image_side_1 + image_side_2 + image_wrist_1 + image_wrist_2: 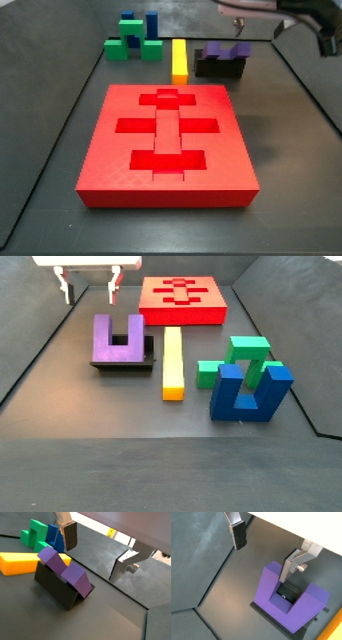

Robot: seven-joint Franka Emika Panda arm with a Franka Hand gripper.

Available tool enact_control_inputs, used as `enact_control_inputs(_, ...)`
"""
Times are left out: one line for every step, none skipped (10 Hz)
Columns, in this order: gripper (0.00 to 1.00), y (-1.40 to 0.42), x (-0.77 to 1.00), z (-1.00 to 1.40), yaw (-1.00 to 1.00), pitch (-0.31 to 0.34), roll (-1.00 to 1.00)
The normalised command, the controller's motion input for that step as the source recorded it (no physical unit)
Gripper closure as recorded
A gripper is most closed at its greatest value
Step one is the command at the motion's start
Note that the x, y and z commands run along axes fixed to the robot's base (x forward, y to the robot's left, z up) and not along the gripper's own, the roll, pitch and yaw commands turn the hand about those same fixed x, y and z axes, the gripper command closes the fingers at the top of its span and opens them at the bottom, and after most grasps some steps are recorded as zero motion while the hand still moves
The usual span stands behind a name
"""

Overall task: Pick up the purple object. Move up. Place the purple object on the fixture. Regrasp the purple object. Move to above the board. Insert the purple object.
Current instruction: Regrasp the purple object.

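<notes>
Wrist view: purple object (65, 571), U-shaped, tilted on the black fixture (57, 587), below the empty, wide-open jaws of the gripper (100, 549). Side view adds the red board (171, 145) and yellow bar (179, 60); side view shows the prongs (118, 338) clearly.

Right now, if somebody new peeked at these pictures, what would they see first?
Probably the big red board with cross-shaped holes, lying in the middle of the dark floor. Next comes the purple U-shaped block sitting on the black fixture, right beside the long yellow bar, with green and blue blocks nearby. The gripper hangs open and empty above the floor, a little away from the purple block.
</notes>
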Motion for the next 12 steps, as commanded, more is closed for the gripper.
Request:
enact_control_inputs(0.0,0.0,0.0,-0.31,0.11,0.183,0.38)
enact_control_inputs(0.0,0.0,0.0,-0.26,0.27,0.063,0.28)
enact_control_inputs(0.0,0.0,0.11,-0.28,0.27,0.02,0.24)
enact_control_inputs(0.0,0.0,0.05,-0.23,0.27,0.037,0.23)
enact_control_inputs(0.0,0.0,-0.01,-0.2,0.35,0.0,0.27)
enact_control_inputs(0.0,0.0,-0.12,-0.19,0.4,0.0,0.38)
enact_control_inputs(0.0,0.0,0.0,-0.16,0.39,0.017,0.35)
enact_control_inputs(0.0,0.0,0.08,-0.13,0.31,0.083,0.29)
enact_control_inputs(0.0,0.0,0.14,-0.15,0.18,0.14,0.23)
enact_control_inputs(0.0,0.0,0.09,-0.2,0.08,0.054,0.09)
enact_control_inputs(0.0,0.0,0.03,-0.09,0.05,0.003,0.01)
enact_control_inputs(0.0,0.0,0.0,0.0,0.05,0.0,0.0)
